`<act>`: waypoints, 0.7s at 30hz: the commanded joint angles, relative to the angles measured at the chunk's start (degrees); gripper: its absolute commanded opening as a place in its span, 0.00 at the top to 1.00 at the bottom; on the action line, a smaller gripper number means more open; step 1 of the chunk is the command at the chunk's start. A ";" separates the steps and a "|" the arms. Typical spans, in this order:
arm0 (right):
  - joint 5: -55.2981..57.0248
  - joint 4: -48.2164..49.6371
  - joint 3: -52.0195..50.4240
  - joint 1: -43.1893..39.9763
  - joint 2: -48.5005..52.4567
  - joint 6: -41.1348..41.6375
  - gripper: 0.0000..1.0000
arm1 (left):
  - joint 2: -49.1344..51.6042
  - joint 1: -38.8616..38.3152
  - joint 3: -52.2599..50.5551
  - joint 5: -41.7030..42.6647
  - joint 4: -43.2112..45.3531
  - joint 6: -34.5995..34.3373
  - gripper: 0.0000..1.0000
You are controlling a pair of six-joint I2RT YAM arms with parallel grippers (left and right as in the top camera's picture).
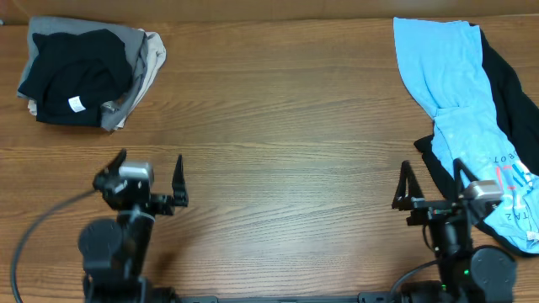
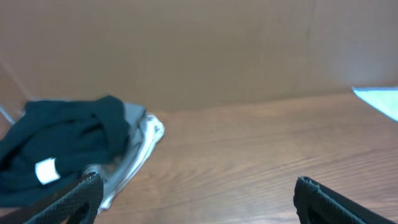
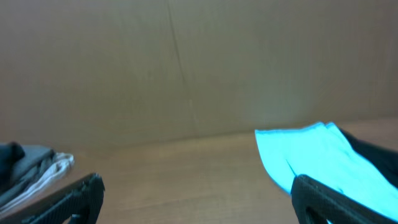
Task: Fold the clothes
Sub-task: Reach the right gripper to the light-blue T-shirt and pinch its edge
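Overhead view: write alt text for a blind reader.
A crumpled sky-blue T-shirt lies on the wooden table at right, over a black T-shirt. Folded garments sit far left. The left tool and right tool are open, empty.

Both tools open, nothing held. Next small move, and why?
Probably reach the right tool forward to the blue T-shirt. It lies crumpled at the right side of the table, partly over a black shirt, and likely needs pulling to the bare middle. The left tool is far off.
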 commanded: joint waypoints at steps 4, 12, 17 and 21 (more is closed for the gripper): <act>0.50 -12.31 20.92 -0.46 17.99 -1.27 0.00 | 19.65 -0.37 22.86 7.80 -10.58 1.09 0.00; 0.57 -33.57 48.65 -0.50 46.75 -1.31 0.00 | 44.87 -0.37 51.43 14.27 -31.45 5.20 0.00; 0.50 -36.52 60.30 -0.48 64.98 -1.25 0.00 | 61.40 -0.42 64.39 15.76 -35.15 6.99 0.00; -4.50 -35.28 60.59 -0.48 74.36 -0.83 0.00 | 70.84 -0.42 64.54 16.94 -32.76 7.02 0.00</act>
